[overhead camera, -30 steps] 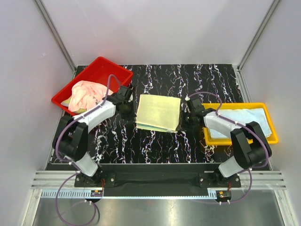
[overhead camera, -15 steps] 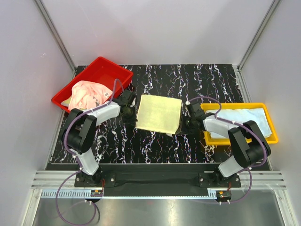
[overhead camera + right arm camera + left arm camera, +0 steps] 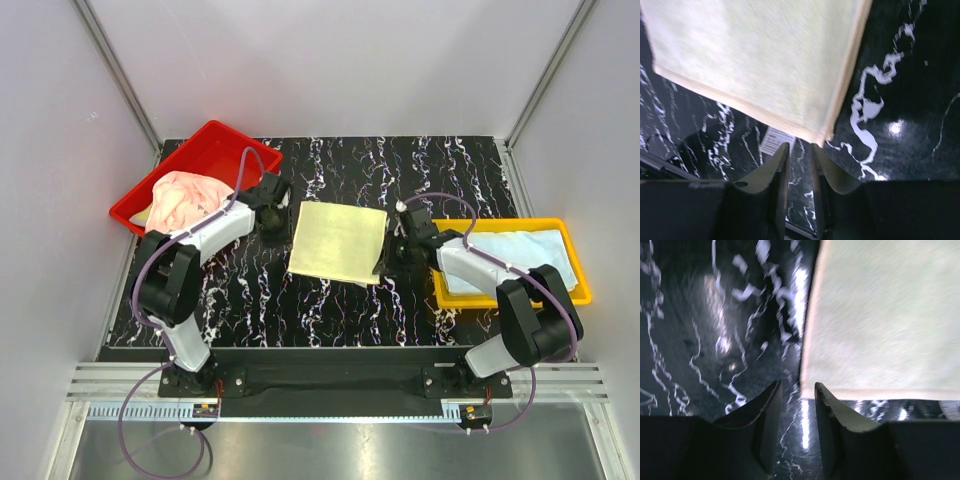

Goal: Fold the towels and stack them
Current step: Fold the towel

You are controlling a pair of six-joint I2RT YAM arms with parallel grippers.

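Note:
A yellow-green towel [image 3: 338, 242] lies folded flat in the middle of the black marbled table. My left gripper [image 3: 272, 206] sits just off its left edge, open, with nothing between its fingers; in the left wrist view [image 3: 797, 390] the towel [image 3: 880, 315] lies ahead and to the right. My right gripper [image 3: 398, 250] is at the towel's right near corner, open by a narrow gap and empty. In the right wrist view [image 3: 799, 147] the towel's corner [image 3: 765, 55] and its white tag [image 3: 776, 140] lie just beyond the tips. A pink towel [image 3: 185, 198] is crumpled in the red tray. A pale blue towel [image 3: 520, 255] lies in the yellow tray.
The red tray [image 3: 215, 145] stands at the back left and the yellow tray [image 3: 500, 298] at the right, both close to the arms. Grey walls enclose the table on three sides.
Both grippers have opened and let go of the yellow-green towel, which now lies flat. The left gripper has drawn back a little toward the far side.

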